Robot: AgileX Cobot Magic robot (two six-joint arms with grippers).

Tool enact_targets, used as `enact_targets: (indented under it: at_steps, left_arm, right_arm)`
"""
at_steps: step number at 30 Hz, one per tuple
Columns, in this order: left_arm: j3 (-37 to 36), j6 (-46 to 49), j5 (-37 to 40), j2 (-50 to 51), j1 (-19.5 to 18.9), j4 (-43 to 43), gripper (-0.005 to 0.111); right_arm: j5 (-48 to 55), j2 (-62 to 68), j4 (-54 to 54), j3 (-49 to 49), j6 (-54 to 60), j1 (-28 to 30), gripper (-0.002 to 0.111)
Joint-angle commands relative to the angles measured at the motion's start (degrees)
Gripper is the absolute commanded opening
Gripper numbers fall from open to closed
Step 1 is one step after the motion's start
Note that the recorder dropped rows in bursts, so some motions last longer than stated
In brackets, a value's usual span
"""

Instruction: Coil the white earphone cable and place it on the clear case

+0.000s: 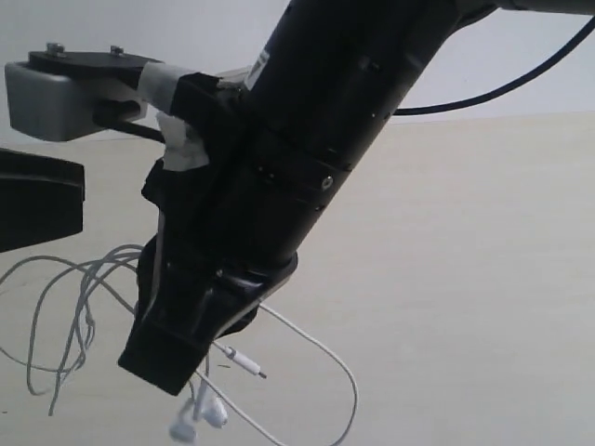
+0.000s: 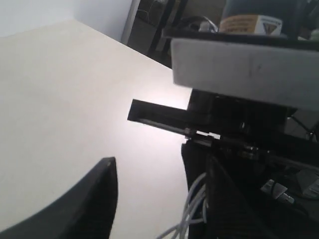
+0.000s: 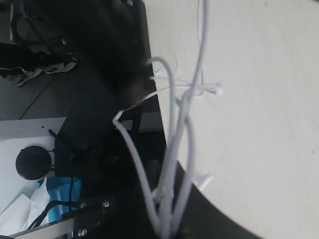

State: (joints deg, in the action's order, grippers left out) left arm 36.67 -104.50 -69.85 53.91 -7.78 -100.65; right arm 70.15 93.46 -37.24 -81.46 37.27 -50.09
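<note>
**Item 1: white earphone cable [image 3: 168, 196].** Gathered in several loose strands and lifted over the tabletop [image 1: 465, 279].
- The two earbuds [image 1: 214, 412] hang nearest the exterior camera, at 6 o'clock of the right end effector [image 1: 165, 360].
- The plug [image 1: 244, 360] juts out at 3 o'clock of that end effector.
- One long loop sweeps out toward 4 o'clock, and a tangle of thin loops spreads toward 9 o'clock.
- Whether those loops touch the tabletop cannot be told.

**Item 2: right end effector.** Black, angled down toward 7 o'clock in the exterior view. It is clamped on the cable: in the right wrist view the strands converge and vanish between its dark jaws. White tape [image 1: 181, 144] wraps the arm above it.

**Item 3: left end effector [image 1: 37, 200].** A black shape at the 9 o'clock edge of the exterior view, beside the loops. The left wrist view shows two dark fingers [image 2: 97, 199], partly apart. White strands show close beside the other arm there.

**Item 4: grey camera housing [image 1: 51, 98].** At 10 o'clock, mounted on the right arm.

**Item 5: black cable [image 1: 502, 88].** Arcs at 2 o'clock, farthest back.
</note>
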Motion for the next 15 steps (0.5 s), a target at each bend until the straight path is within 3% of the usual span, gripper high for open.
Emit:
enact_targets:
  at_steps: [1,4,10,15]
  left_arm:
    - [-1.49,-0.38,-0.11,0.18,0.49,0.70,0.044]
    - [-2.32,-0.55,-0.11,0.18,0.49,0.70,0.048]
    - [-2.45,-2.52,-0.11,0.06,0.49,0.70,0.066]
    - [-2.56,-5.35,-0.11,0.06,0.49,0.70,0.067]
  right_arm:
    - [-0.19,-1.85,0.14,0.11,0.64,-0.22,0.000]
    - [-0.19,-2.84,1.40,0.11,0.64,-0.22,0.000]
    - [-0.19,-4.21,3.54,0.11,0.64,-0.22,0.000]
    - [-0.19,-4.31,4.94,0.11,0.64,-0.22,0.000]
